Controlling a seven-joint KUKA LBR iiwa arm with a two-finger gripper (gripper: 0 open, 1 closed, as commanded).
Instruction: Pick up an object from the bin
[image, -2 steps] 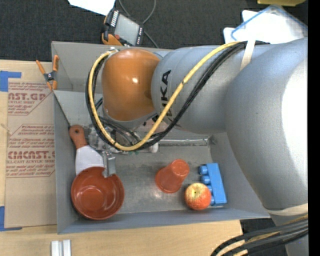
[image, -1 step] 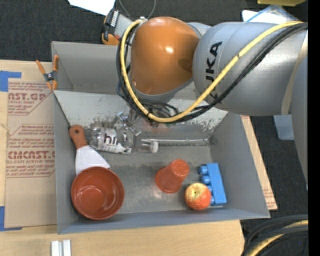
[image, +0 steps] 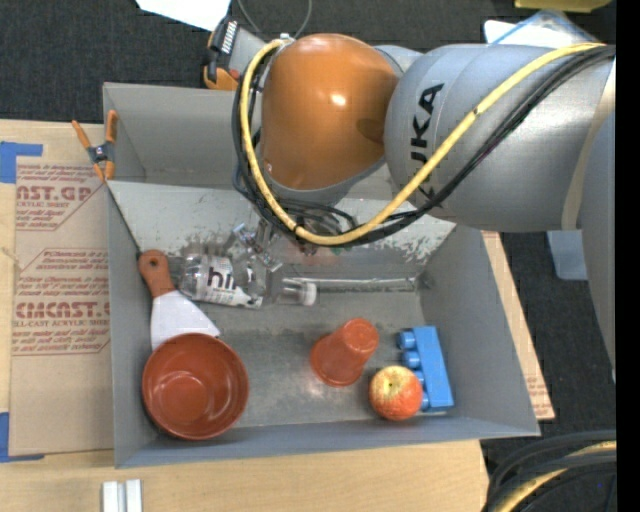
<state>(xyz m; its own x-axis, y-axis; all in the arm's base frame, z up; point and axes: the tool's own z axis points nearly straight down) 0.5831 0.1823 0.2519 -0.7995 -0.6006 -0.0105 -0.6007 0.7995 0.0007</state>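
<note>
My gripper (image: 260, 243) comes down from under the orange wrist cover at the back middle of the bin. It sits right at the upper side of a crushed clear plastic bottle (image: 218, 281). The bottle lies on its side, with a dark printed label and its white cap pointing right. Whether the gripper touches the bottle is hidden by glare and the arm. Just left of the bottle lies a scraper (image: 178, 317) with a white blade and an orange handle.
A red-orange bowl (image: 195, 388) stands in the front left corner, partly on the scraper's blade. An orange cup (image: 343, 352) lies tipped at the front middle, with a red-yellow apple (image: 396, 392) and a blue toy block (image: 428, 366) to its right. The arm covers the back right.
</note>
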